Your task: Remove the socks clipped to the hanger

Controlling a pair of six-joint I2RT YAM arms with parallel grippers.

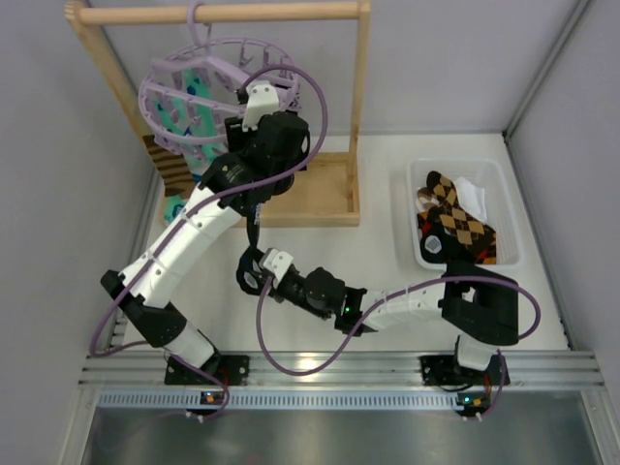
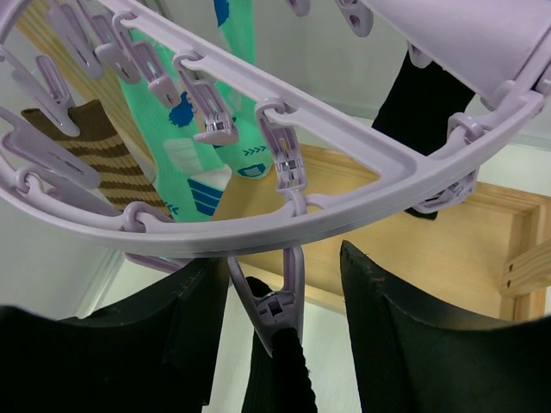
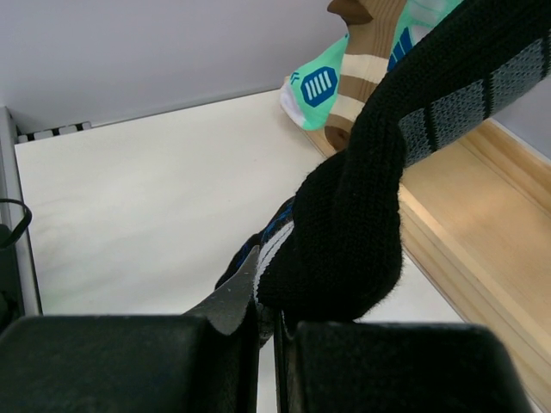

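Hanger — lilac ring hooked on the wooden rack at 11 o'clock in the top view, with teal sock and striped brown sock clipped on; brown patterned socks lie in the white tray at 3 o'clock. Black sock runs taut from a rim clip down toward 6 o'clock — right gripper is clenched on its bunched lower end. Left gripper is released, fingers spread at 9 and 3 o'clock of that clip.
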